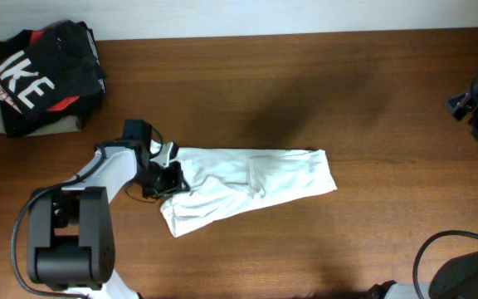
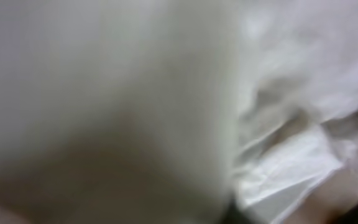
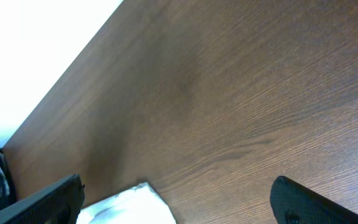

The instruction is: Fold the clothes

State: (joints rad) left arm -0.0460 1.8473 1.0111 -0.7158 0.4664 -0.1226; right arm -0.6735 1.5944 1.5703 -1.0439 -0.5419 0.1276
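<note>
**White garment stretched in a long band at mid-table, left gripper at its left end**

At the far left corner of the table [image 1: 305, 83] sits a stack of clothes [image 1: 48, 75]. It has soft black fabric with bold white lettering and small red patches, and an olive-grey layer shows beneath it.

Right of that, the left gripper [image 1: 166, 178] is down on the left end of the white garment [image 1: 251, 187]. Its wrist view is filled with blurred white cloth, pale and crumpled, so I cannot tell how far the jaws stand apart or whether they pinch the fabric.

The garment lies near the middle of the table as 1 long, roughly rectangular band. It is thin and matte, and it is tilted so that its lower left corner dips toward the near edge. Its left end is bunched and wrinkled, faint creases cross its middle, and its right end is flatter with a squared edge.

The table is smooth brown wood with fine straight grain.

At the far right, well apart from the garment, is the right gripper [image 3: 178, 182]. Its 2 black fingers are spread wide with nothing between them.
</note>
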